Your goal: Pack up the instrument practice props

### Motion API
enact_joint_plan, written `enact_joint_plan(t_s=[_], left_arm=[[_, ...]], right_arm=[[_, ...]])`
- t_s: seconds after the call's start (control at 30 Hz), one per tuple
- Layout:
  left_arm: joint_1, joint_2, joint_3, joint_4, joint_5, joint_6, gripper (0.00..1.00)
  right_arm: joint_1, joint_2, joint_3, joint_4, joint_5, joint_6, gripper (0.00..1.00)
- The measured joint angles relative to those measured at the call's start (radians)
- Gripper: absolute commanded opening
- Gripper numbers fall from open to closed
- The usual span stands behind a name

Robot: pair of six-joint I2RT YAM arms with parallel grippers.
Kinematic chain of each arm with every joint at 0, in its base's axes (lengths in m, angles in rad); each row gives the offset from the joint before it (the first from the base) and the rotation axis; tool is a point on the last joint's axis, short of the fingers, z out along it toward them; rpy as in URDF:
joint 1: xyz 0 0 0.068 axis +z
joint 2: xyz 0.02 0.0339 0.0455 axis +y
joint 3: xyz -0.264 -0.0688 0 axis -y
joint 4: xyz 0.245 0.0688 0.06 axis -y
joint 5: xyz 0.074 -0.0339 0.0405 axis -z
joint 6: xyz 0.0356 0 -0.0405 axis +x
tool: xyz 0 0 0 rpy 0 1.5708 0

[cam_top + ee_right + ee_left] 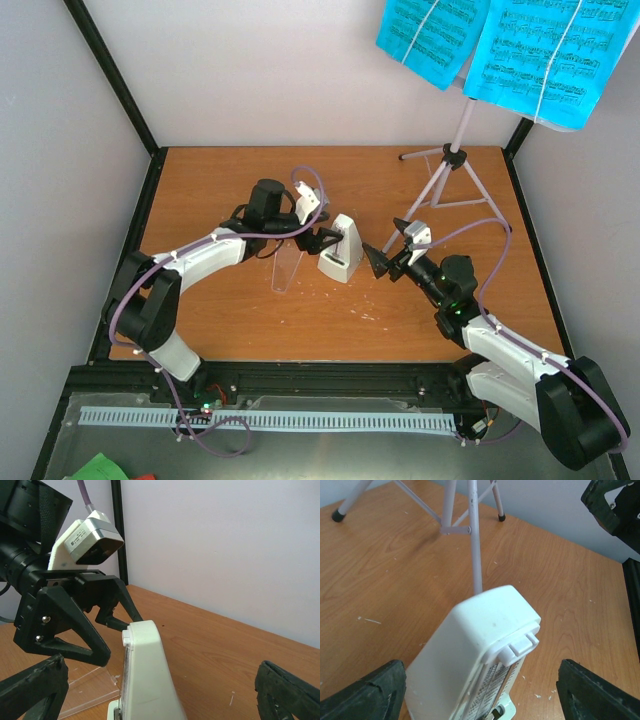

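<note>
- Two grippers flank the white metronome [341, 252], which stands near the middle of the wooden table [230, 180].
- It stands upright on its broad base with its long axis vertical, narrowing to a rounded top.
- Its face with the printed scale is turned towards the left arm.
- The left gripper [326, 238] is level with the top of the metronome. Its black fingers [370, 692] are spread wide, one on each side of the body, and its own camera shows a gap on both sides.
- The right gripper [378, 262] points at the metronome from the opposite side, near but apart from it. Its fingers [35, 690] are spread fully and grip nothing.
- A clear cover [285, 268] is off the metronome and sits on the table just to its left, under the left arm. It looks flat with its narrow end towards the front of the table.
- The pale lilac music stand [448, 175] stands on its tripod at the far right corner, with one leg reaching close to the right gripper.
- Cyan sheet-music pages [520, 50] rest on the stand's top, with the printed staves facing the room.
</note>
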Motion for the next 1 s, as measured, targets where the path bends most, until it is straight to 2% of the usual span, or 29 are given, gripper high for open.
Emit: enact_joint_plan(t_s=[0.63, 1.0], left_arm=[[-0.001, 0.065, 0.006, -0.018, 0.030, -0.026, 0.55], [-0.008, 0.068, 0.006, -0.013, 0.010, -0.029, 0.48]], right_arm=[[0.000, 0.011, 0.000, 0.000, -0.004, 0.004, 1.00], [0.000, 0.011, 0.000, 0.000, -0.004, 0.004, 1.00]])
